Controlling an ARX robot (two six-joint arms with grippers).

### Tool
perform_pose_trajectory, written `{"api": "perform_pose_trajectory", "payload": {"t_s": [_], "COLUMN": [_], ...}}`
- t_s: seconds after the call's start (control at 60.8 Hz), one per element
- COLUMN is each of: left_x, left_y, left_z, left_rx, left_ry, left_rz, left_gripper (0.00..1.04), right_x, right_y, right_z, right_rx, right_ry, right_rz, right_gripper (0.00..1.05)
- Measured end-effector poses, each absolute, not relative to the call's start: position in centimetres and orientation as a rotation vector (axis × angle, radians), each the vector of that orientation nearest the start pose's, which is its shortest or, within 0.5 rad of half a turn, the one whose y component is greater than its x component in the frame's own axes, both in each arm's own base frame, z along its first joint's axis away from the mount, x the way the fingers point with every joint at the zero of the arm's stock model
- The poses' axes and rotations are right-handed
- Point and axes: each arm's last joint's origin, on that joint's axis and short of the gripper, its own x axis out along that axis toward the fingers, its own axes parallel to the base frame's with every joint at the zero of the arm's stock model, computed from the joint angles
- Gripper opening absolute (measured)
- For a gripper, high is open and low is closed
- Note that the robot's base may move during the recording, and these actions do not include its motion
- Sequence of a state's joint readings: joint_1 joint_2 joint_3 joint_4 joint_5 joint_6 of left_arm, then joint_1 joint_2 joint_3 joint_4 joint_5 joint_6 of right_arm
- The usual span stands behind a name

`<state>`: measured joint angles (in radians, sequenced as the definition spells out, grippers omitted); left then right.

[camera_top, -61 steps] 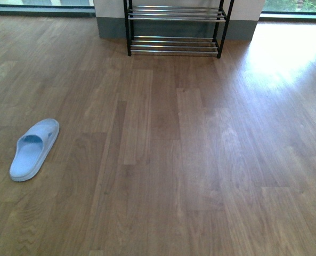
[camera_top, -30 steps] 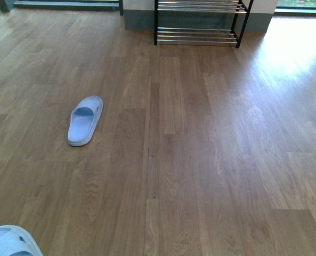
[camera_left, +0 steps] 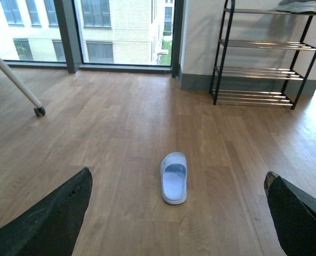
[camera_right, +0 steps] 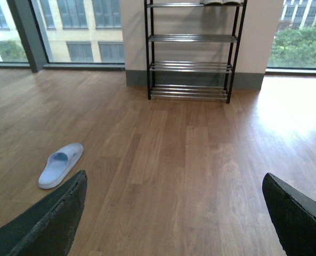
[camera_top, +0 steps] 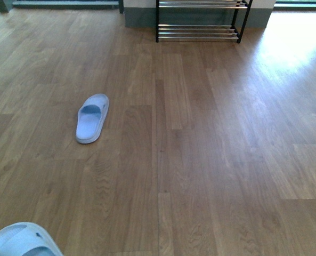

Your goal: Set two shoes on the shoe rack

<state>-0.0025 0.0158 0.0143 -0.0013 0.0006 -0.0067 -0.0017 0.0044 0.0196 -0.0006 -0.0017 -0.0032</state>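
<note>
At ten o'clock a slipper [camera_top: 92,118] is lying; left gripper [camera_left: 177,173], right gripper [camera_right: 174,175] spread empty; I am risking mispicking it.

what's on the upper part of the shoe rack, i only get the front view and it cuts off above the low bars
observer: the top tier of the shoe rack carries grey shoes with pale soles. The picture edge crops them, so I can't count them.
operator: ok and are the tools holding anything, can't see either arm from here
observer: no. In the wrist views the left tool and the right tool are both open, with their dark fingers spread wide and nothing gripped between them.
</note>
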Motion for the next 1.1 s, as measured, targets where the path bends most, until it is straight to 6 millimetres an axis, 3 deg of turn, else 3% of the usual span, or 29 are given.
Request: {"api": "perform_pose_trajectory", "payload": {"t_s": [1.102], "left_x": [9.78], "left_y": [-0.01], "left_z": [16.71], "left_rx": [-0.007], "left_ry": [0.002], "left_rz": [-0.001], "left_gripper": [0.95], "right_x": [9.67], "right_y": [-0.01], "right_z": [16.97], "right_rx": [-0.003], "right_ry": [-0.014], "right_rz": [-0.001], "right_gripper": [0.95]}}
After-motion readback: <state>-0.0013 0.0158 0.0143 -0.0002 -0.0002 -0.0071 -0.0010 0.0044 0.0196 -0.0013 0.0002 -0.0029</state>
